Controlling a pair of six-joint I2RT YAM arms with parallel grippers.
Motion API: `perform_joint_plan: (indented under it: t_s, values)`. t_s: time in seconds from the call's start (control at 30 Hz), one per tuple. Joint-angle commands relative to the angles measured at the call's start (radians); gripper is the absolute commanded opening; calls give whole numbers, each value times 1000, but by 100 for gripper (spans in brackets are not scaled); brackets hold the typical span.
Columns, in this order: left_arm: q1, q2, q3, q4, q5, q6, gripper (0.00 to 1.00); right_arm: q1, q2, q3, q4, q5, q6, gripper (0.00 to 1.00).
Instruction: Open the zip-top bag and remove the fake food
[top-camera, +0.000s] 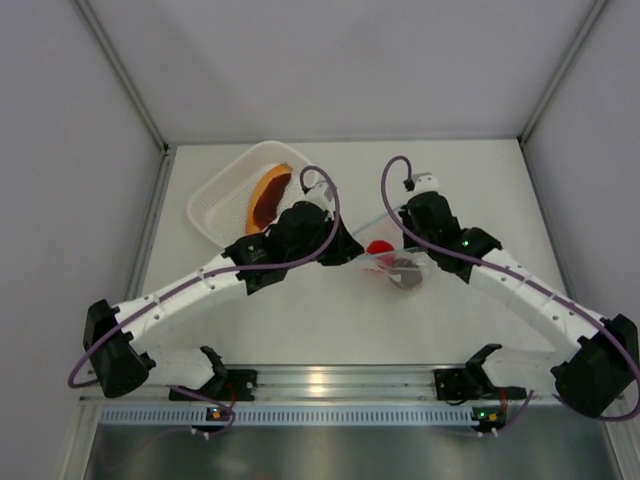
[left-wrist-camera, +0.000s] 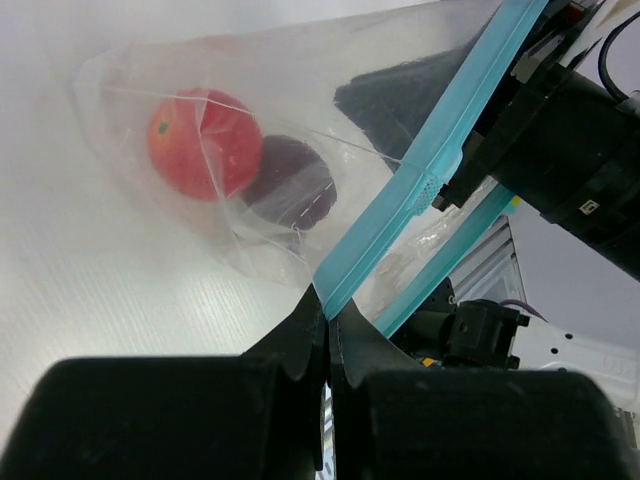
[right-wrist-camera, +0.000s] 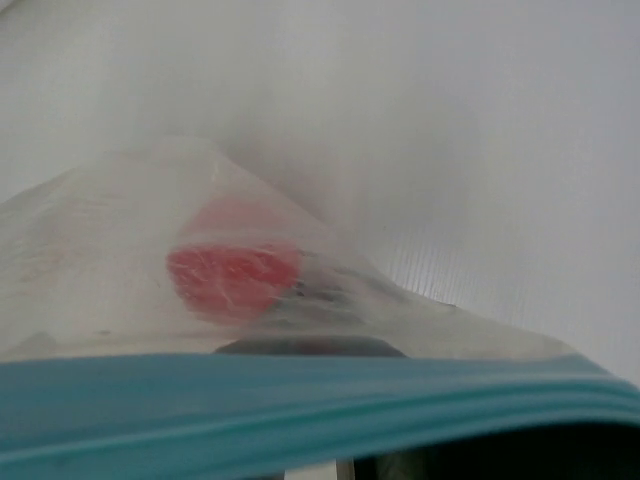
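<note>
The zip-top bag (top-camera: 392, 264) lies between my two grippers at mid-table, clear with a light blue zip strip (left-wrist-camera: 430, 150). Inside it are the red tomato ball (left-wrist-camera: 198, 142) and the dark round piece (left-wrist-camera: 292, 186), also seen in the top view as the ball (top-camera: 378, 248) and the round piece. My left gripper (left-wrist-camera: 328, 303) is shut on one lip of the zip strip. My right gripper (left-wrist-camera: 452, 190) is opening at the strip on the other side; in the right wrist view the strip (right-wrist-camera: 300, 410) hides its fingers. The orange crescent slice (top-camera: 268, 195) lies in the white basket.
The white perforated basket (top-camera: 222, 200) stands at the back left, just behind my left wrist. Grey walls close in the table on the left, back and right. The arm bases and a metal rail (top-camera: 330, 380) run along the near edge.
</note>
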Motion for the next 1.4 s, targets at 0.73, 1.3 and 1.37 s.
perform_joint_plan:
  t_s: [0.73, 1.3, 1.37]
  values:
    - [6, 42, -82, -28, -94, 4, 0, 1, 116, -123, -73, -218, -32, 59]
    - [6, 87, -52, -24, -103, 21, 0, 1, 288, -143, 31, -197, 4, 79]
    - [6, 87, -53, -25, -103, 24, 0, -1, 318, -134, 50, -197, 1, 81]
